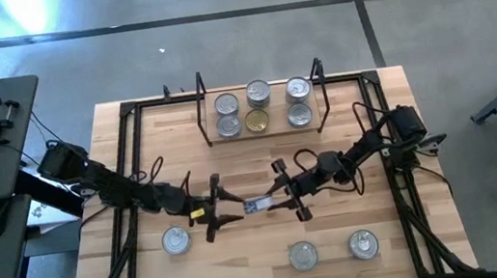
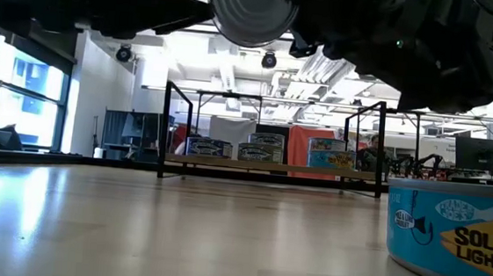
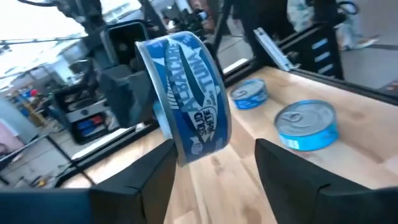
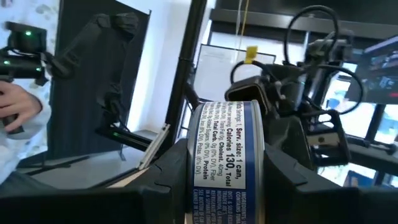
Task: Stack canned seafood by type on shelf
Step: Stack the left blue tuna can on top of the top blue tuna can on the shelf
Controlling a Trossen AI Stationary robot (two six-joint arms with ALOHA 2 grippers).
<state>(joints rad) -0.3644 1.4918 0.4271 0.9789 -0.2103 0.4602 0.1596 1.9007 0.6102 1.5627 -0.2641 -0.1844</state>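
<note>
1. Both arms meet over the middle of the counter [image 1: 247, 266], above its bare wood, with a blue-labelled tin [image 1: 257, 204] held in the air between them.
2. The right hand [image 1: 285, 192] is clamped on that tin: in its wrist view the two dark fingers [image 4: 171, 168] press on either side of the tin [image 4: 227, 155], whose nutrition label faces the camera.
3. The left hand [image 1: 222, 207] stands just beside the same tin with its fingers spread wider than the tin. In its wrist view the tin [image 3: 186, 93] sits on edge between the fingers [image 3: 292, 171], with a gap showing only on the right side.
4. From the low view the tin's silver lid [image 2: 252, 11] hangs at the top, well clear of the counter.
5. The shelf [image 1: 262, 129] lies at the far side of the counter. It carries six tins: two silver at its left end, a silver one and a gold-lidded one [image 1: 258, 121] in the middle, and two silver at its right end.
6. Three more tins rest on the counter's near part: one at the left [image 1: 176, 240], and two near each other at the right [image 1: 304, 254] [image 1: 363, 243].
7. The low view shows a blue tin [image 2: 454, 238] lettered "SOLID LIGHT" close to the camera.
</note>
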